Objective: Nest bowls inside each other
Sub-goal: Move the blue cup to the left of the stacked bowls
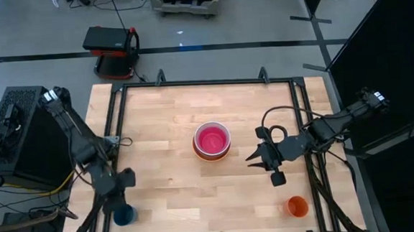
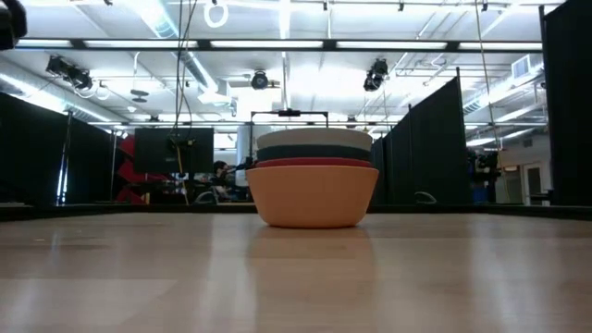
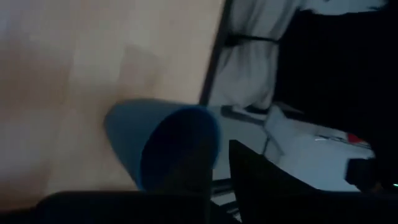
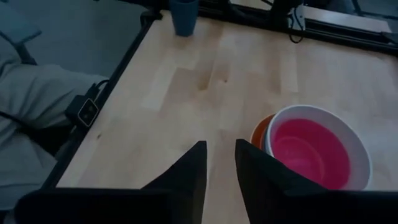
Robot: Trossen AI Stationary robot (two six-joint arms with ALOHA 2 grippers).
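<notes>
The bowls stand nested in one stack (image 1: 212,141) at the table's middle. The low view shows the yellow-orange bowl (image 2: 314,199) resting on the wood, with red-orange, dark teal and white rims above it. The magenta pink bowl (image 4: 308,152) lies innermost, inside the white one. My right gripper (image 1: 251,158) hovers to the stack's right, pointing at it, open by a narrow gap (image 4: 219,155) with nothing between the fingers. My left gripper (image 1: 120,202) is at the near left corner, close above a blue cup (image 3: 165,146).
The blue cup (image 1: 124,215) stands at the near left corner and an orange cup (image 1: 297,206) at the near right. A black rail (image 1: 205,82) frames the table. A red and black device (image 1: 110,44) sits on the floor beyond the far edge.
</notes>
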